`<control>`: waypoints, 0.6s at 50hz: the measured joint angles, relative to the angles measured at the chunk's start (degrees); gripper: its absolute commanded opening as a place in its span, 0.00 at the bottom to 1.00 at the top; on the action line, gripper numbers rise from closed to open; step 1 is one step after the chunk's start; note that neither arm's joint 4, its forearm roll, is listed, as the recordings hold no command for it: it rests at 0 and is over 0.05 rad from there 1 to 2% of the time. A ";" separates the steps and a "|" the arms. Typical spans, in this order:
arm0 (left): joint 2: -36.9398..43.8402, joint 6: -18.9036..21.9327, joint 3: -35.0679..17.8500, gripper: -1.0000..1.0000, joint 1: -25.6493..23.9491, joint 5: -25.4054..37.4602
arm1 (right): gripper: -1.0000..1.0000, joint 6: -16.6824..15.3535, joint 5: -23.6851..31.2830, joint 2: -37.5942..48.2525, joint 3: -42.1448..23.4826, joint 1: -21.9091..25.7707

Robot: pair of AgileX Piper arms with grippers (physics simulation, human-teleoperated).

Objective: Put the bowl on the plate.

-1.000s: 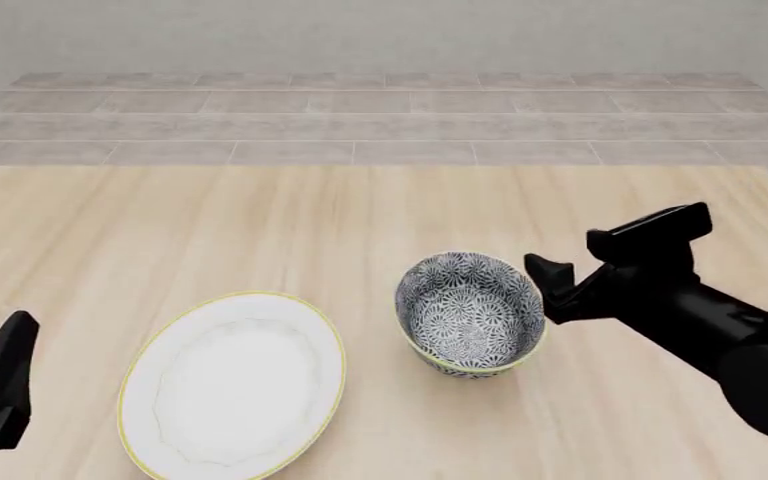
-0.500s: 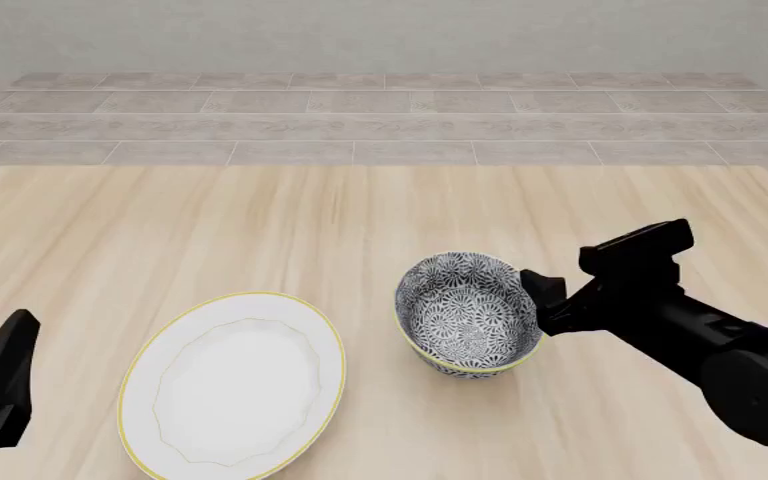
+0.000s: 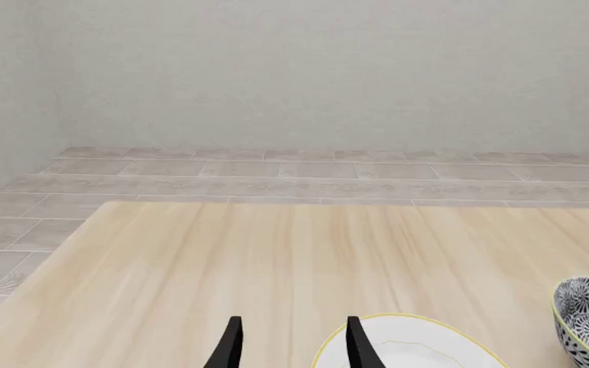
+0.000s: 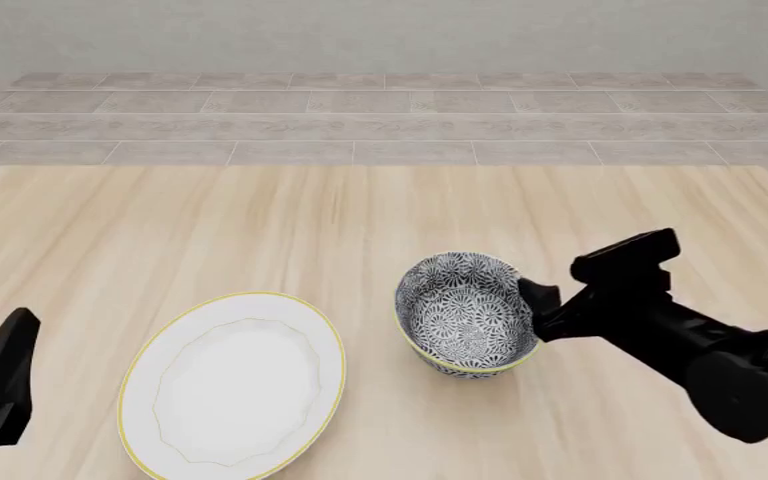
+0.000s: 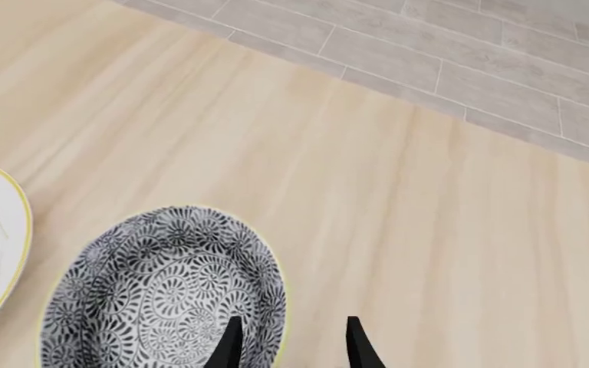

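Observation:
The bowl (image 4: 468,312), deep and patterned dark grey and white, stands upright on the table right of centre. The white plate (image 4: 233,385) with its yellow rim lies flat to the bowl's left, a small gap between them. My right gripper (image 4: 534,303) is open at the bowl's right rim. In the right wrist view the right gripper (image 5: 292,346) straddles the rim of the bowl (image 5: 162,295), one finger over the inside and one outside. My left gripper (image 4: 13,352) is open, low at the front left, beside the plate (image 3: 417,354) and holding nothing.
The light wooden table (image 4: 291,220) runs back to a grey tiled floor (image 4: 384,120) and a plain wall. The right arm's dark body (image 4: 704,350) stretches from the bowl toward the front right corner.
My right gripper has come down and slightly left, settling at the bowl's right rim. The bowl, the plate and the left gripper have not moved.

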 measured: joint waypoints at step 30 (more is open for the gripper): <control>1.78 0.17 0.00 1.00 -0.34 -1.73 | 1.00 0.56 -3.65 7.07 -1.16 -0.05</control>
